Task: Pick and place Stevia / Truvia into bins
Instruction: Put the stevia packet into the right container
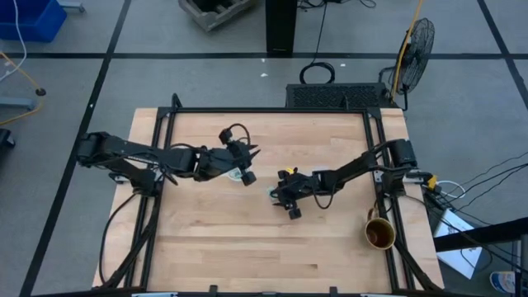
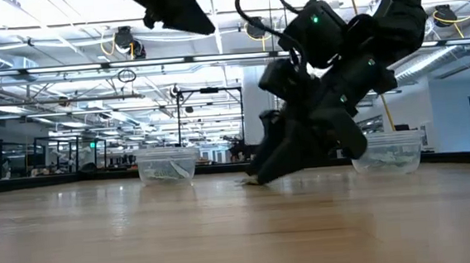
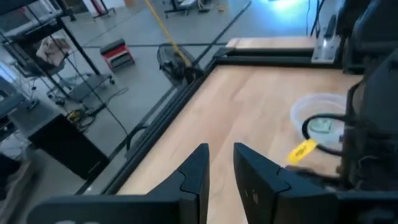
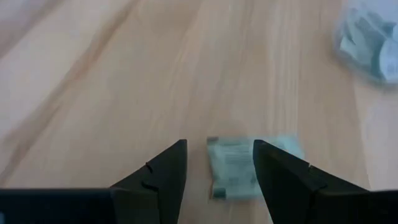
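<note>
Our right gripper [image 4: 214, 168], fingers apart, straddles a Stevia packet [image 4: 239, 167] flat on the worktop [image 4: 93, 74]; we should centre, press low, then pinch. Left gripper [image 3: 219, 168], fingers nearly together, waits beside that packet's bin [image 3: 320, 121].

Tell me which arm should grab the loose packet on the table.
Right. Its gripper is open, low over the table, with the packet between its fingers. The left gripper is raised beside a bin, with no packet before it.
</note>
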